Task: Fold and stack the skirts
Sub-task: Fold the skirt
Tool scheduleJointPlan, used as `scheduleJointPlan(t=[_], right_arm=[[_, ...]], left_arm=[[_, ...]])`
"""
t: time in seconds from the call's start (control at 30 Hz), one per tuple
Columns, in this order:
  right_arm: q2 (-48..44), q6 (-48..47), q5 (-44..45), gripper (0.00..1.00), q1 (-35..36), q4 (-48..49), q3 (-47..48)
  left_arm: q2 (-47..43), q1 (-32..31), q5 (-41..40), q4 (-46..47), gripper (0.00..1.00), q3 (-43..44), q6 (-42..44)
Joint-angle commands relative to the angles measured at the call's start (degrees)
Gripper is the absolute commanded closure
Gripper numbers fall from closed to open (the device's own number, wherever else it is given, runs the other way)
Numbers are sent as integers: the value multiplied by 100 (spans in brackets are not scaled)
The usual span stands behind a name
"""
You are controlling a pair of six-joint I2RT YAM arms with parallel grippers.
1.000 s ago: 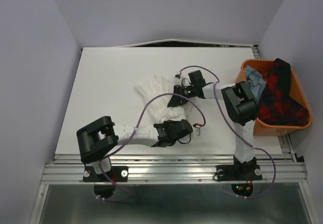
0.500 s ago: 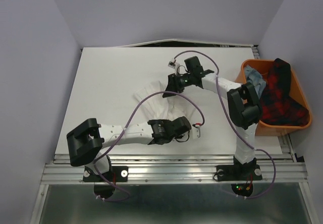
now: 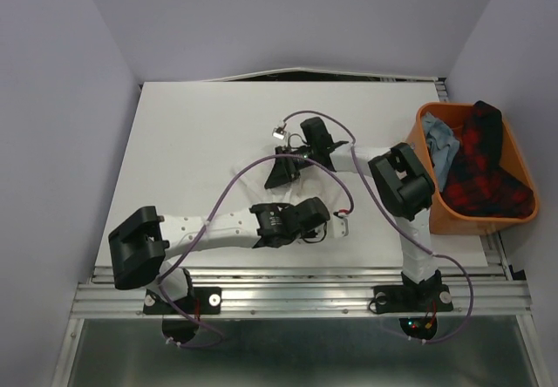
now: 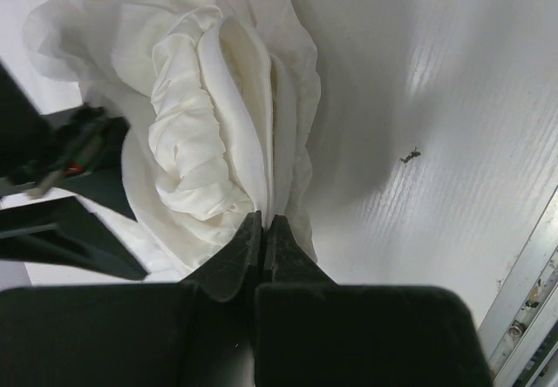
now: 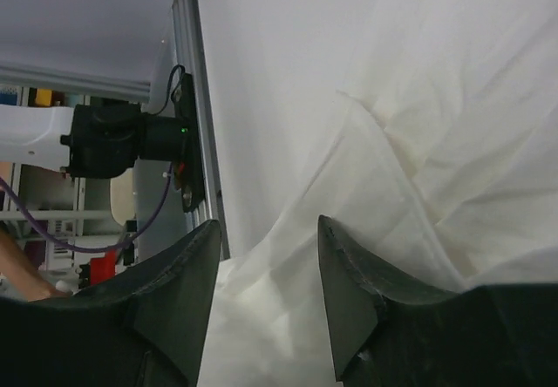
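Skirt [image 4: 200,117] thin, white, ruffled; left gripper [image 4: 263,228] pinches fold tight; right gripper [image 5: 268,227] spread apart over it.

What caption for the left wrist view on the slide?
Left gripper shut on the bunched white skirt lying on the table.

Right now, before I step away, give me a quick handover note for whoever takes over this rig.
Left gripper: shut on the white skirt, which lies bunched on the table.
Right gripper: open, over the same skirt's cloth.
Plaid skirt and denim skirt: in the tub at the table's right.
Done: nothing folded or stacked yet.
Left: fold the white skirt, then take out, fold and stack the other two.
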Motion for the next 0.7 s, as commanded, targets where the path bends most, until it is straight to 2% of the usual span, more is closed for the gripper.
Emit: scheduleJointPlan(t=[0.0,0.4,0.53,0.67], right_arm=[[320,383,-132,48,116,982,-513],[-242,-637,132,53,511,-133,-1410],[-567,-813,237,45,511,-537,-1200],[-611,-963,509,36,511,-1039,-331]], left_arm=[[-379,-41,3,-64,100,302,-71],[-599,117,-384,-169,100,672,175],[-705,91,-218,-319,100,654,202],[-793,-49,151,-530,100,558,246]])
